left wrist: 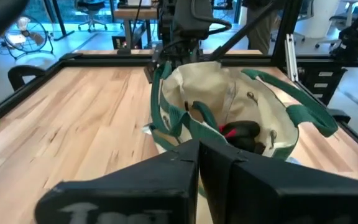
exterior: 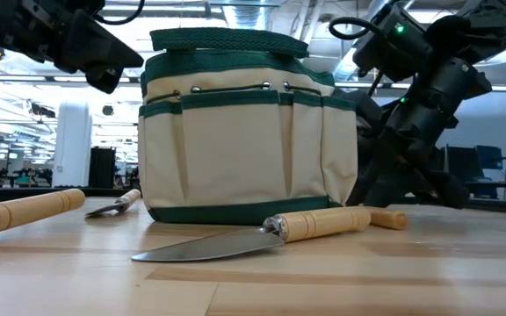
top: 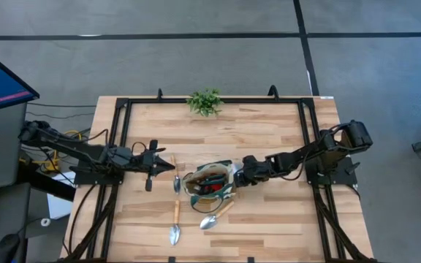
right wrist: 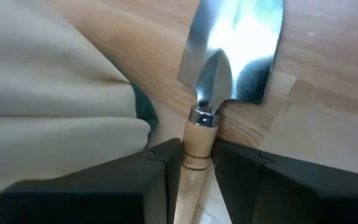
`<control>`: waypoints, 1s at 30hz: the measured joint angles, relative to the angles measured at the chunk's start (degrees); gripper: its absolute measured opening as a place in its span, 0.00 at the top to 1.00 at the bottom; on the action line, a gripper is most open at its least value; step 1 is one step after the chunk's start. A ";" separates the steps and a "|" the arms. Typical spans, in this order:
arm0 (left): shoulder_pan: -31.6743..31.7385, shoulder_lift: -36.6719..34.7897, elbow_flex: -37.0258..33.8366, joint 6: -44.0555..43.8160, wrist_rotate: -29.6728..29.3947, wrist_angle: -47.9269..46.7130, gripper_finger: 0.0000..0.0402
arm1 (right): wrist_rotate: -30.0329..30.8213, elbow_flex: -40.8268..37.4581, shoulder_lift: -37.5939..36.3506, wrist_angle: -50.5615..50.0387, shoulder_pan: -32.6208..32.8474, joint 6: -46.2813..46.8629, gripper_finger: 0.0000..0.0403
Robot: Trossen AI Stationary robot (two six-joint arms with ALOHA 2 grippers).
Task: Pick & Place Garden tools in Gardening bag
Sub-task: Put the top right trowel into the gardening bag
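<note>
The right gripper [right wrist: 197,163] sits low at the right side of the gardening bag [top: 209,183], with its two dark fingers [right wrist: 160,165] closed in against the light wooden handle of a trowel [right wrist: 229,56]. The right wrist view shows the handle running between the fingers, touching both, and the silver blade lying flat on the table [top: 269,139] just ahead, beside the tan fabric of the bag. From above, this trowel [top: 216,216] lies under the right gripper at the bag's right side, blade pointing toward the far edge of the table.

The left gripper [top: 168,165] is held above the table to the left of the bag, its fingers [left wrist: 185,168] pressed together and gripping nothing.

The gardening bag stands upright near the middle of the table, mouth open. Inside it, a red-and-black item [left wrist: 238,132] is visible; what else lies with it cannot be told.

Three more tools lie on the table. A small one [top: 176,181] with a silver blade rests just left of the bag, between it and the left gripper. A second wooden-handled trowel [top: 175,223] lies in front of that, blade toward the front edge. In the low view the third [exterior: 262,235] lies flat in front of the bag.

A leafy green plant [top: 205,101] stands at the far edge of the table, well apart from the tools.
</note>
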 joint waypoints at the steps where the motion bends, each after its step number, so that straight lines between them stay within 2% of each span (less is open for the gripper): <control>1: -0.01 0.00 0.00 0.00 0.02 0.40 0.99 | -0.05 0.00 0.00 -0.04 0.00 -0.61 0.79; 9: 0.00 0.00 0.00 0.00 0.17 1.72 0.99 | -2.16 0.02 -0.02 -0.17 -1.06 -1.62 0.74; 17: -0.01 0.00 0.00 0.00 0.15 1.74 0.99 | -3.05 0.02 -1.07 -2.45 -1.25 -2.51 0.79; 23: -0.01 0.00 0.00 0.00 0.12 1.77 0.99 | -3.78 0.02 -5.41 -13.56 -1.14 -2.65 0.84; 30: -0.01 0.00 0.00 0.00 -0.07 1.80 0.99 | -2.98 0.02 -9.73 -28.06 -1.13 -2.65 0.79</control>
